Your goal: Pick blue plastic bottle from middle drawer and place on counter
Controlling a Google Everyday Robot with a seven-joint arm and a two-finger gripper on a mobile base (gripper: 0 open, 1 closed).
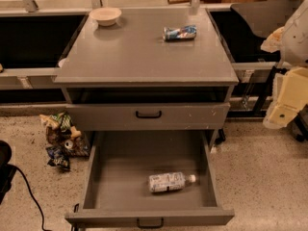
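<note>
The blue plastic bottle (pixel 167 182) lies on its side on the floor of the open middle drawer (pixel 96 177), right of the middle and near the front, with its white cap pointing right. The counter (pixel 139 52) is the flat grey top of the cabinet above it. My gripper (pixel 284 107), cream-coloured, hangs at the right edge of the view. It is beside the cabinet's right side, about level with the closed drawer front, well above and to the right of the bottle. It holds nothing that I can see.
A beige bowl (pixel 105 16) stands at the counter's back left. A shiny blue-and-white can (pixel 180 32) lies at its back right. A closed drawer front (pixel 148 114) sits above the open drawer. Crumpled wrappers (pixel 61 141) lie on the floor to the left. A black cable (pixel 29 196) runs at lower left.
</note>
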